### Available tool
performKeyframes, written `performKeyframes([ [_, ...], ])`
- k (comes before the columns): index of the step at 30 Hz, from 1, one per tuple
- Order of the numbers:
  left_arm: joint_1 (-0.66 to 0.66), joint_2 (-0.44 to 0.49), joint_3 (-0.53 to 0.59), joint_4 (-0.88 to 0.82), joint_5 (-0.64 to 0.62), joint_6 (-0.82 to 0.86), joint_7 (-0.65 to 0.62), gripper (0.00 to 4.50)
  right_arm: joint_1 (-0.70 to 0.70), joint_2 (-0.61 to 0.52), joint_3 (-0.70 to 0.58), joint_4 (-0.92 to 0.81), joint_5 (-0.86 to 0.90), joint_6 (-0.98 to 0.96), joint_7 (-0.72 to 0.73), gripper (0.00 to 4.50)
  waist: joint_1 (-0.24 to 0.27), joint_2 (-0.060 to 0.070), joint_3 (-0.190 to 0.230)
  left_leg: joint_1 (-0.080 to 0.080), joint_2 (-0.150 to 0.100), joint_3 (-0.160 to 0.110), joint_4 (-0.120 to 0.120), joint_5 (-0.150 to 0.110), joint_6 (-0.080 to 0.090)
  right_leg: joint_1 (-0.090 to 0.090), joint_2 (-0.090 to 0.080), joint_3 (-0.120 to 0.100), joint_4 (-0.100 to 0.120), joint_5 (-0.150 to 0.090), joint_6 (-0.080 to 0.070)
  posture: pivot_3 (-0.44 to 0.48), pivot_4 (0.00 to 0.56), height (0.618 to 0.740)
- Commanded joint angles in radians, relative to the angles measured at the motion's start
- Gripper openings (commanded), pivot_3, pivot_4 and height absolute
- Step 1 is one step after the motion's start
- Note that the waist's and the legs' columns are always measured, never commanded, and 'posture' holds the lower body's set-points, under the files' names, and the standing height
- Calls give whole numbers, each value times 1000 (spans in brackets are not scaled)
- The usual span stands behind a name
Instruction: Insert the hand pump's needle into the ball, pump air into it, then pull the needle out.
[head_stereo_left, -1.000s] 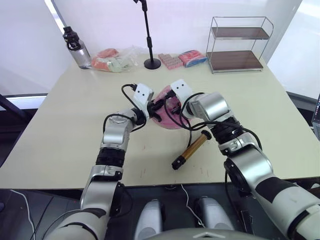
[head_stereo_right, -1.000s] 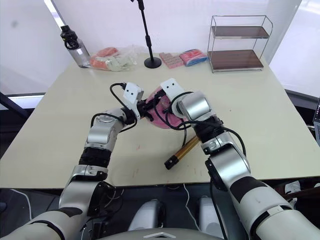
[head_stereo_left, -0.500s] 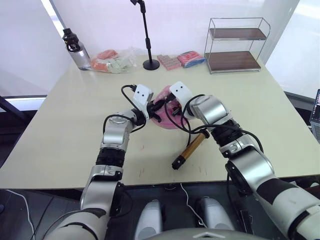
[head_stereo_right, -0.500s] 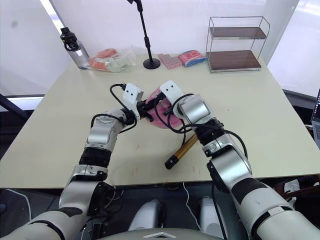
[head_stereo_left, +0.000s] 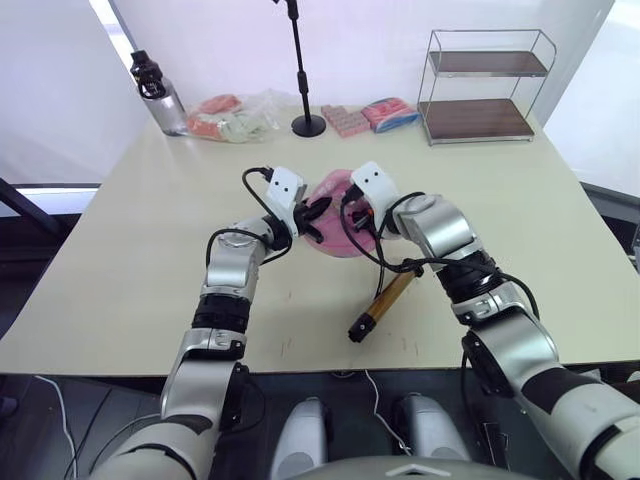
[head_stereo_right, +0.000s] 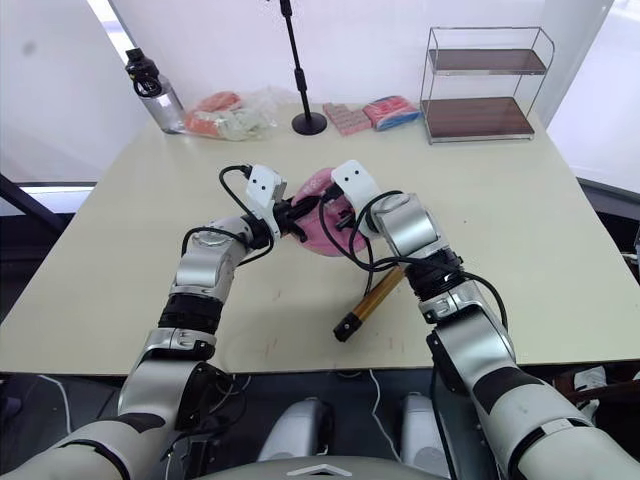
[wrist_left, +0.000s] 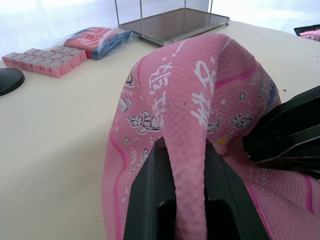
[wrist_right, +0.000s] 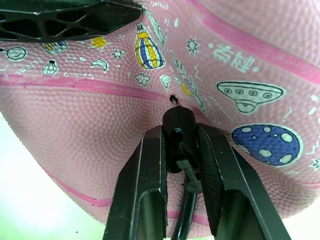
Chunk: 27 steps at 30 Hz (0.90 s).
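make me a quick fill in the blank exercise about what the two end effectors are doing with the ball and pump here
1. The left end effector pinches a fold of the soft ____ rubber ball.
2. The right end effector grips the needle's small ____ fitting, right at the ball's surface.
3. The gold-bronze hand pump lies on the ____, joined by a thin black hose.

Missing words: pink; black; table
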Motion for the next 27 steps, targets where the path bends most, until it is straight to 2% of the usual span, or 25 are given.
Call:
performKeyframes([
  [1, -6, -66, -105, 5, -27, -19, -121, 14, 25, -4, 56, -23, 5, 6, 18, 357, 2, 0, 0, -1, -1, 0, 0, 0, 0, -1, 0, 0, 0, 0, 0, 0, 150, 740],
  [14, -4, -76, -104, 25, -20, -40, -155, 14, 40, -63, 71, -160, 30, 118, 40, 357, 20, 2, 3, -9, -10, -7, -1, 0, 0, -3, -4, -4, -5, 0, 0, 0, 150, 740],
  [27, -9, -78, -97, 49, -13, -53, -145, 14, 59, -74, 69, -182, 40, 85, 36, 357, 21, 2, 3, -11, -11, -14, -1, 0, 0, -1, -4, -10, -7, 0, 0, 0, 150, 740],
])
